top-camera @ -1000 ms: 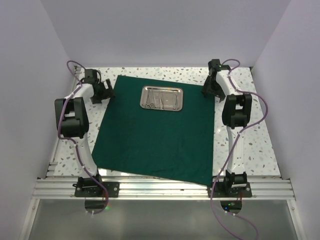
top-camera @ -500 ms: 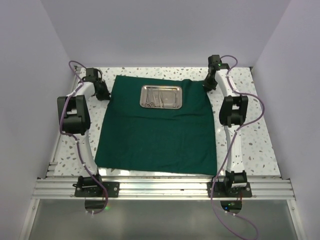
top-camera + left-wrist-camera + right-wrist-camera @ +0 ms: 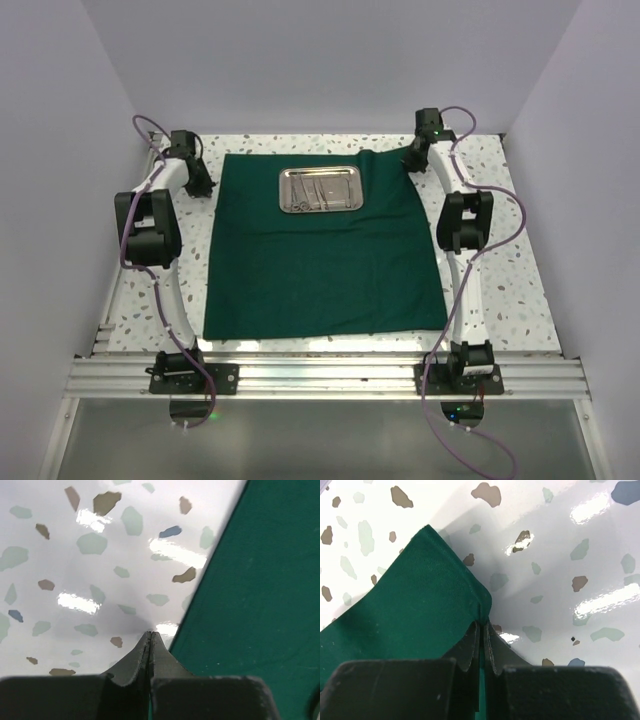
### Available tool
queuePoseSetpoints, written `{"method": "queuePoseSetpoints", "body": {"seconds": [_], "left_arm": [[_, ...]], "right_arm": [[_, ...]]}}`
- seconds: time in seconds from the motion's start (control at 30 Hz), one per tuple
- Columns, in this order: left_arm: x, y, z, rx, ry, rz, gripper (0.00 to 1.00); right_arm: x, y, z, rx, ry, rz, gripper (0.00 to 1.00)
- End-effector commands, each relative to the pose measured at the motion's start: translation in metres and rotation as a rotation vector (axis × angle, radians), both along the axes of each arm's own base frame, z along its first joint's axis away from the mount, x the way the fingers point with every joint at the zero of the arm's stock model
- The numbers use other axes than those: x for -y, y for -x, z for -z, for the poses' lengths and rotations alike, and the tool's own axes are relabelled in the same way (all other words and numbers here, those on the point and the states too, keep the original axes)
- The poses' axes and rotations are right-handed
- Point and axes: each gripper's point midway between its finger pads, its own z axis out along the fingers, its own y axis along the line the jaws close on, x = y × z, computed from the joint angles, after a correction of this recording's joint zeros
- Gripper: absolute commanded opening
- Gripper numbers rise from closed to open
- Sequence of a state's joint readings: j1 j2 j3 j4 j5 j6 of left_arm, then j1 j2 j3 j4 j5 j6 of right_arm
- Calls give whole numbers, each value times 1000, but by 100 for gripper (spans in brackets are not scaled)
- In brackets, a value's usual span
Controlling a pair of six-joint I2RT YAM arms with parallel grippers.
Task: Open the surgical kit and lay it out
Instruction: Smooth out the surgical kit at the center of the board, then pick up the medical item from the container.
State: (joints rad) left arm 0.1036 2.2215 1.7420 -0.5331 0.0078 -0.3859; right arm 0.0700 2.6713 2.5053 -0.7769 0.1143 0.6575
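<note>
The surgical kit's dark green cloth (image 3: 320, 270) lies spread flat on the table. Its shiny steel tray (image 3: 284, 190) sits near the far edge, with slim silver instruments (image 3: 316, 196) inside. My left gripper (image 3: 203, 187) is low at the cloth's far left edge. In the left wrist view it (image 3: 150, 634) is shut, the green cloth (image 3: 260, 605) just beside its jaws. My right gripper (image 3: 410, 162) is at the far right corner. In the right wrist view it (image 3: 482, 625) is shut on that cloth corner (image 3: 420, 605), which rises slightly off the table.
The speckled white table (image 3: 500, 290) is enclosed by pale walls at the left, right and back. An aluminium rail (image 3: 320, 378) carrying both arm bases runs along the near edge. Purple cables (image 3: 520, 215) loop beside each arm.
Both grippers have shut, and the right one has moved back with the cloth's far right corner. The cloth, skewed a second ago, now lies square, and the tray has shifted with it.
</note>
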Motion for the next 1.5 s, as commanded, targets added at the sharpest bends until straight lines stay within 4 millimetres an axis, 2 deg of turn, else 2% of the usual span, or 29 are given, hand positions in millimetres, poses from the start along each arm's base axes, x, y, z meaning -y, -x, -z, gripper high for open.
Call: {"method": "queuePoseSetpoints", "body": {"seconds": [0.0,0.03,0.07,0.13,0.17,0.2,0.23,0.27,0.33,0.37,0.4,0.43,0.47,0.53,0.63,0.67,0.7,0.77,0.8,0.83,0.9,0.93,0.97,1.0,1.1,1.37,1.47], "left_arm": [[-13,0,-15,34,-36,-61,0],[-13,-2,-16,33,-34,-60,0],[-13,-2,-16,30,-30,-63,0],[-13,-5,-18,38,-26,-67,0],[-12,-6,-19,43,-24,-71,0],[-13,-6,-23,52,-26,-72,0],[-13,-7,-26,61,-26,-72,10],[-13,-7,-28,64,-27,-70,18],[-14,-7,-40,85,-35,-75,38],[-14,-6,-42,88,-36,-78,61],[-15,-4,-50,103,-41,-81,69],[-16,-3,-54,112,-46,-88,79],[-16,-1,-58,122,-44,-92,81],[-14,4,-67,142,-40,-90,83],[-10,13,-72,150,-26,-83,82],[-10,15,-72,148,-22,-83,82],[-7,20,-73,150,-14,-74,81],[-4,26,-73,150,-5,-68,80],[-2,33,-73,147,0,-66,80],[0,36,-73,148,9,-63,79],[6,48,-72,151,38,-56,78],[9,52,-72,154,52,-58,77],[11,56,-80,175,59,-56,77],[14,65,-72,160,70,-56,77],[23,84,-71,158,108,-47,75],[27,129,-77,168,94,-30,75],[26,136,-78,162,80,-21,75]], "right_arm": [[36,7,7,-33,92,79,0],[40,15,8,-64,105,84,0],[43,18,0,-67,120,86,0],[52,34,2,-118,160,106,14],[51,36,-17,-95,160,109,25],[52,46,-10,-125,163,106,40],[54,48,-16,-123,171,112,45],[54,49,-31,-103,171,117,50],[50,53,-44,-91,164,106,54],[48,53,-53,-78,157,100,55],[41,52,-75,-37,152,86,59],[36,50,-86,-13,146,72,61],[26,48,-96,12,117,48,63],[2,42,-118,76,69,-6,67],[-48,34,-136,140,-18,-126,67],[-67,31,-147,172,-49,-185,66],[-91,30,-142,176,-63,-239,65],[-114,29,-145,195,-65,-291,63],[-135,34,-143,192,-98,-342,63],[-143,35,-133,176,-104,-359,62],[-157,38,-128,166,-122,-393,56],[-158,39,-117,142,-111,-404,55],[-161,39,-117,143,-105,-413,54],[-168,42,-113,135,-97,-432,54],[-171,48,-99,103,-21,-457,51],[-155,51,-66,26,99,-431,48],[-162,60,-53,-10,122,-461,46]]}}
